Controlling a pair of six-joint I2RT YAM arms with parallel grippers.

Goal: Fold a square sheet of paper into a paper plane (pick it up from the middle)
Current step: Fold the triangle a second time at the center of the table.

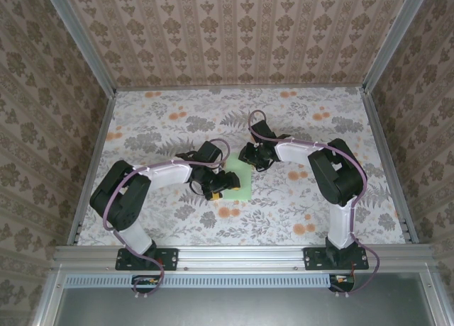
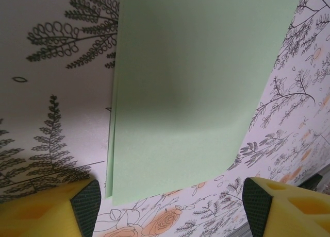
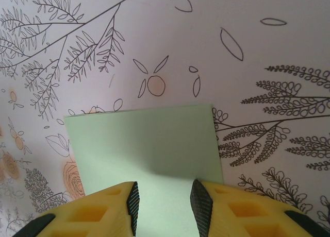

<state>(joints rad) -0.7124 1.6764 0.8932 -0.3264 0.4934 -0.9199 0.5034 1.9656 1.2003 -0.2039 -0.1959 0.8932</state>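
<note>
Tablecloth (image 1: 177,120), floral orange-and-grey print, surrounds the thin, flat mint-green square sheet of paper (image 2: 196,92), lying just ahead of the left gripper (image 2: 172,211), jaws wide apart, and under the right gripper (image 3: 164,201), jaws narrowly parted.

Square sheet of paper (image 1: 241,181) flat on the tablecloth (image 1: 170,120), near table centre, between the two grippers. Left gripper (image 1: 222,186) over its left edge, fingers astride; right gripper (image 1: 250,156) at its far edge.
</note>
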